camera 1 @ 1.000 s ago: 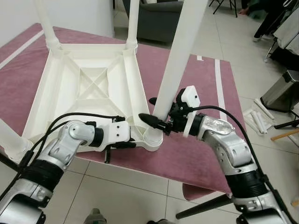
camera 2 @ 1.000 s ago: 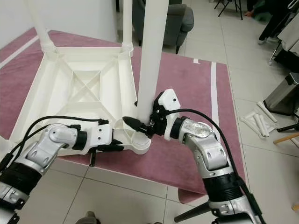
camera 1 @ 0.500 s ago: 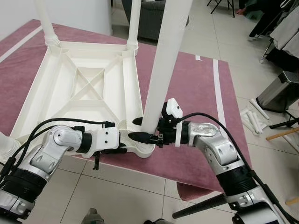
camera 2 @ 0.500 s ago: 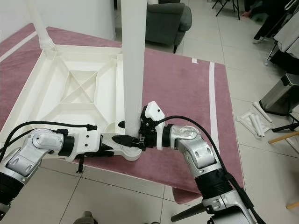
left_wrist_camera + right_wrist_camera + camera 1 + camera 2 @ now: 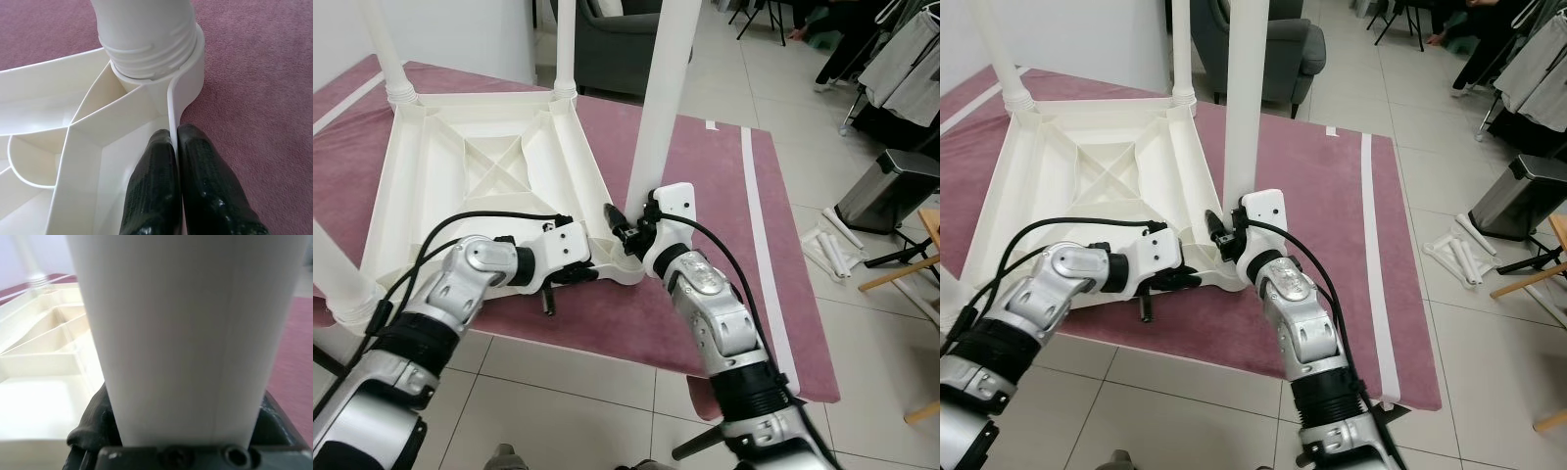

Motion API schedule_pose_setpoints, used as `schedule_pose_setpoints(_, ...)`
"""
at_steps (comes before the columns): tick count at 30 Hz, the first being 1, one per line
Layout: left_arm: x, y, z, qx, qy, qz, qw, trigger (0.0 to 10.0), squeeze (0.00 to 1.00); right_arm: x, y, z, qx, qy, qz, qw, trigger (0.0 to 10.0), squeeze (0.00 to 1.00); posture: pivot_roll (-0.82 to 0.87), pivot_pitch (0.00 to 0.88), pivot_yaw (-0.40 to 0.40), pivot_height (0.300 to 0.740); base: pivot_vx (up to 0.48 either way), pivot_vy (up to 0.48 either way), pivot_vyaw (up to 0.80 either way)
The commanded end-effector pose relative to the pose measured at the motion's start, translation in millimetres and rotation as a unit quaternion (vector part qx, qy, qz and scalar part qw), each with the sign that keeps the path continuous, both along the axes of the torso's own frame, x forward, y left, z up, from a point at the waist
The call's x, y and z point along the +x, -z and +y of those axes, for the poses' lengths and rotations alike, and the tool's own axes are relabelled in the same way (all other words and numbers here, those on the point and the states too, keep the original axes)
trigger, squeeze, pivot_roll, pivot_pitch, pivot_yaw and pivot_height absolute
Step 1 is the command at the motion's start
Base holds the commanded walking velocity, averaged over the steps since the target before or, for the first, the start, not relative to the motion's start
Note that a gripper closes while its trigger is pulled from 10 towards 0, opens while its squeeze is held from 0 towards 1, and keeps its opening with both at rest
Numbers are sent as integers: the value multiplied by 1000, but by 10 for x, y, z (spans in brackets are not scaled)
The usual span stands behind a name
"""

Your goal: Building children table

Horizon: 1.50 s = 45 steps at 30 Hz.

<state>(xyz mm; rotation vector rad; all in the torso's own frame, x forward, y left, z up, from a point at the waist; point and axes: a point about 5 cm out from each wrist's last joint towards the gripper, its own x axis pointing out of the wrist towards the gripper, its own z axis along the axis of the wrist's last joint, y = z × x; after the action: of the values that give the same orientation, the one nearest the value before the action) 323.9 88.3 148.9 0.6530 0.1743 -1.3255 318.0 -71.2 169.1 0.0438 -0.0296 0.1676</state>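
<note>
Nearest the camera, pale grey floor tiles [image 5: 558, 392] are seen under the edge of a mauve pile rug [image 5: 705, 206] with a white stripe along its right side. On the rug an upturned white plastic children's table top [image 5: 480, 176], ribbed on its underside, is laid flat. At its near right corner the left gripper [image 5: 175, 161] is pressed together on the thin outer wall of the top, one black finger inside the wall and one outside, just beside the round corner socket [image 5: 188, 63]. Into that socket the threaded end of a white plastic tubular leg [image 5: 661, 108] is set, and the leg stands roughly upright, leaning slightly. The right gripper [image 5: 625, 227] is closed around the foot of this leg just above the socket, its black fingers [image 5: 616, 214] lying on either side of the tube; in the right wrist view the leg is seen close against the gripper's base. Two further white legs [image 5: 384, 49] stand in the far corners of the top, and another [image 5: 337, 269] rises at the near left corner. To the right, on the tiles, short white tubes [image 5: 832, 250] lie beside a steel pedal bin [image 5: 886, 191]. Beyond the rug a dark grey armchair [image 5: 1278, 54] is placed.
</note>
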Motion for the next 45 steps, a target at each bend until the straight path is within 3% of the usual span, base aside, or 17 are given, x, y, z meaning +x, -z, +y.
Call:
schedule_pose_setpoints(1,-68,-194,-234,-51,72,-28,996,0,0,-10,462,-320,-6,113,118,987,0,0,208,47,-59,740,0,0,0)
schedule_pose_setpoints(2,-65,-190,-244,-50,73,-26,996,0,0,-19,449,-268,4,110,114,987,0,0,207,48,-56,740,0,0,0)
schedule_pose_setpoints(3,-66,-183,-243,-47,75,-25,996,0,0,-23,414,-205,9,93,103,990,3059,0,208,49,-55,740,0,0,0)
schedule_pose_setpoints(6,-67,-178,-241,-45,77,-25,996,0,0,-26,387,-163,12,81,95,992,3059,0,208,49,-55,740,0,0,0)
schedule_pose_setpoints(7,-70,-175,-226,-44,77,-25,996,0,0,-26,353,-131,17,65,84,994,10000,0,210,50,-56,740,0,0,0)
schedule_pose_setpoints(11,-68,-171,-197,-40,78,-26,996,0,0,-22,261,-69,28,24,58,998,10000,0,212,51,-58,740,0,0,0)
schedule_pose_setpoints(12,-76,-166,-180,-37,81,-27,996,0,0,-27,196,-23,37,-16,42,998,10000,1000,213,50,-58,740,0,0,0)
schedule_pose_setpoints(14,-101,-159,-151,-30,88,-29,995,0,0,-42,87,18,41,-75,15,996,10000,1000,216,52,-60,740,0,0,0)
schedule_pose_setpoints(15,-132,-153,-121,-23,95,-30,995,0,0,-62,-10,34,37,-126,-9,991,10000,0,215,53,-61,740,0,0,0)
schedule_pose_setpoints(23,-280,-117,-29,3,130,-30,991,0,0,-84,-175,-41,-3,-241,-45,970,10000,0,219,54,-65,740,0,0,0)
schedule_pose_setpoints(29,-583,-56,198,62,203,-17,977,0,0,-132,-80,-212,-101,-423,3,901,10000,0,229,60,-72,740,0,0,0)
schedule_pose_setpoints(36,-688,-86,369,95,227,-15,969,0,0,-165,35,-129,-118,-506,38,853,10000,0,242,59,-80,740,0,0,0)
schedule_pose_setpoints(40,-707,-93,395,101,228,-15,968,0,0,-164,75,-26,-113,-528,43,841,10000,0,245,58,-83,740,0,0,0)
schedule_pose_setpoints(41,-700,-90,386,100,223,-16,970,0,0,-144,103,15,-109,-523,46,844,2588,0,248,55,-84,740,0,0,0)
schedule_pose_setpoints(42,-700,-90,386,100,223,-16,970,0,0,-144,103,15,-109,-523,46,844,2588,0,248,55,-84,740,0,0,0)
schedule_pose_setpoints(43,-681,-94,353,89,214,-16,973,0,0,-108,146,36,-112,-504,52,855,0,0,249,55,-84,740,0,0,0)
schedule_pose_setpoints(45,-658,-100,316,76,206,-16,976,0,0,-76,187,41,-112,-481,60,868,0,0,248,53,-86,740,0,0,0)
